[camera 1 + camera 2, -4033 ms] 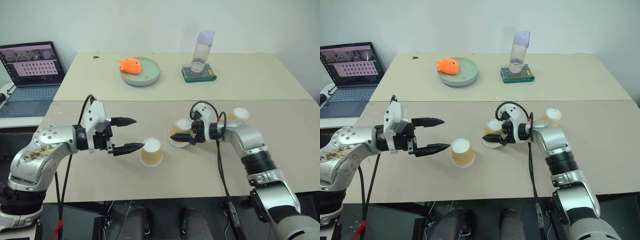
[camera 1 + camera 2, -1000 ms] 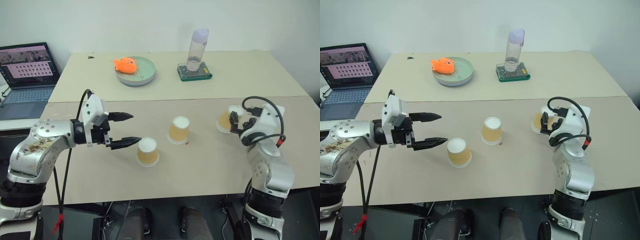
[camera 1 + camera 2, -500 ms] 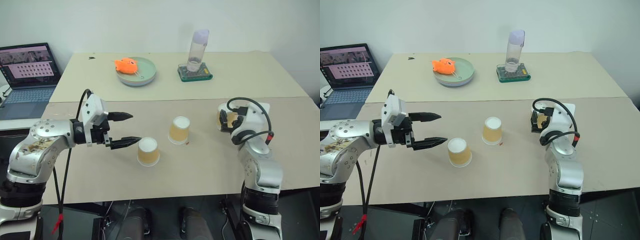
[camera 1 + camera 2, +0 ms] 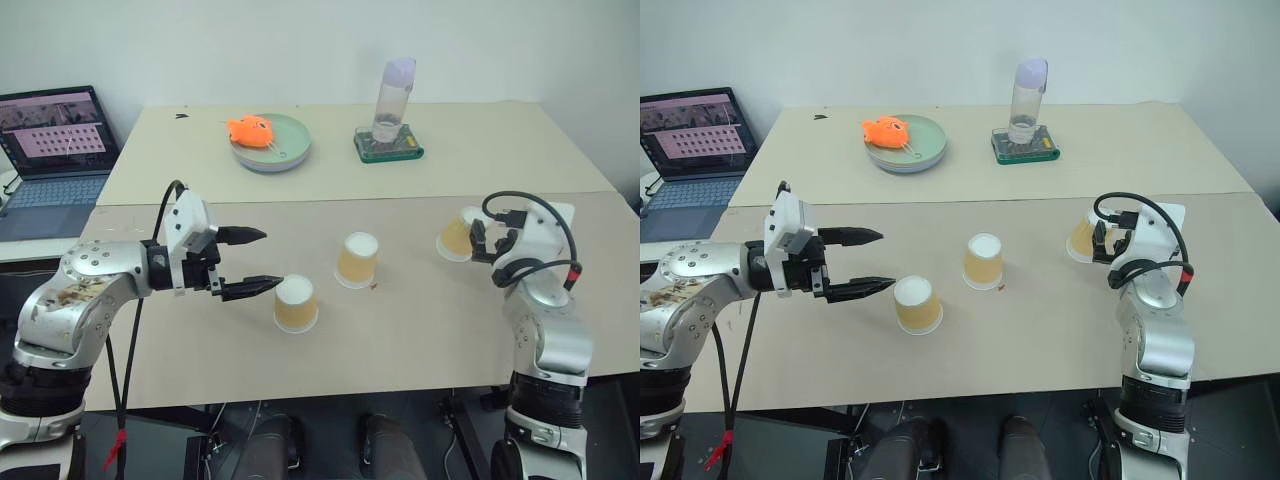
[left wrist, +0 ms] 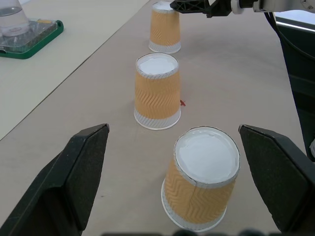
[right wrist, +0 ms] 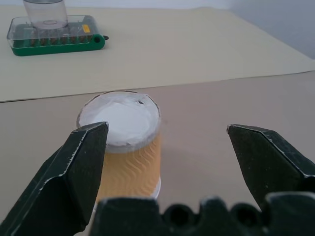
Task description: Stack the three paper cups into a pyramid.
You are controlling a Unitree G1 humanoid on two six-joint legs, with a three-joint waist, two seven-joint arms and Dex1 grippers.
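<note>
Fingers of the left gripper [image 4: 262, 262] are standing spread wide and grasping nothing, pointing right toward the nearest small tapered tan-orange paper cup [image 4: 296, 304], which is sitting upside down, white base up, just beside the lower fingertip on the brown table surface [image 4: 400, 330]. In the left wrist view this cup [image 5: 201, 185] is showing between the two black fingers [image 5: 74, 182] but apart from both. The right gripper [image 4: 1102, 240] is likewise hanging released, holding nothing, its fingers lying close by the far-right tan-orange paper cup [image 4: 455, 236]; in the right wrist view that cup [image 6: 123, 142] is sitting upside down near one finger, and whether it touches cannot be told. The third, middle tan-orange paper cup [image 4: 357, 260] is standing upside down between the other two, apart from both, with a small red mark just beside its base. All three cups are resting separately on the table, unstacked.

Farther back, an orange toy fish [image 4: 250, 129] is lying on a pale green plate [image 4: 290, 152], and a tall clear bottle [image 4: 391, 95] is standing on a green tray [image 4: 388, 147]. An open laptop [image 4: 60, 140] is sitting at far left.
</note>
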